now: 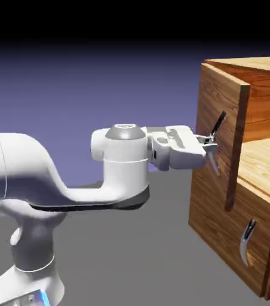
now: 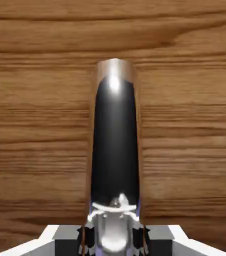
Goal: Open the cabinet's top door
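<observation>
Arm (image 1: 122,161) reaches across from the exterior view's left, its forearm roughly level; the wrist joint stands upright, and the hand beyond it points nearly level toward the exterior view's right; gripper (image 1: 210,143) closed on the upper handle (image 1: 219,127), one finger to each side of it in the hand view, the bar running between the tips. Top door (image 1: 218,131) at the upper front of the cabinet (image 1: 233,239), on the exterior view's right; it stands ajar, its near edge swung out from the body, the inside visible behind it; its outer face is turned toward the hand, its long axis upright in the exterior view. Upper handle long and curved, set lengthwise on the door, slightly tilted in the exterior view; black along the middle, shiny silver at the ends; lower handle (image 1: 247,242) likewise curved, silver and black, on the lower panel (image 1: 233,224). Door and cabinet of brown wood with streaky grain; interior wall orange-brown, inner floor paler; arm white, smooth and rounded, with grey parts at the wrist.
</observation>
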Controlling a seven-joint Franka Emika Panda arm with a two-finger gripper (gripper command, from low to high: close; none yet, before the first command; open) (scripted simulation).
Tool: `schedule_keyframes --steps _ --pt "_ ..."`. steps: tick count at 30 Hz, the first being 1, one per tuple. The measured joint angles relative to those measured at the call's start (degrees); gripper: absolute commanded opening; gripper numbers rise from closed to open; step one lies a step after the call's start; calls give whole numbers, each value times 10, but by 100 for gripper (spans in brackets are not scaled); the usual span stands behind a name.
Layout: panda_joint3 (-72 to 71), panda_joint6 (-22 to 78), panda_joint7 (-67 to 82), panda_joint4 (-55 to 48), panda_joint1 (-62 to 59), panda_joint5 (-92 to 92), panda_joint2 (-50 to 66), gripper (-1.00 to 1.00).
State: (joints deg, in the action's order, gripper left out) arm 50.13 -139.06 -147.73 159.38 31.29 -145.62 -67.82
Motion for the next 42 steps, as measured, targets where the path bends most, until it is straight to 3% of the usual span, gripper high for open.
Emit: schedule_keyframes --steps 12,20,25,34,42 --pt "-249 216 19 140 -60 260 -65 -100" --pt "-390 117 -41 136 -204 344 -20 -100" --pt "-490 194 -24 149 -185 468 -34 -100" --pt "-677 352 -32 116 -148 683 18 -100" --pt "-843 511 -73 11 -177 849 145 -100"
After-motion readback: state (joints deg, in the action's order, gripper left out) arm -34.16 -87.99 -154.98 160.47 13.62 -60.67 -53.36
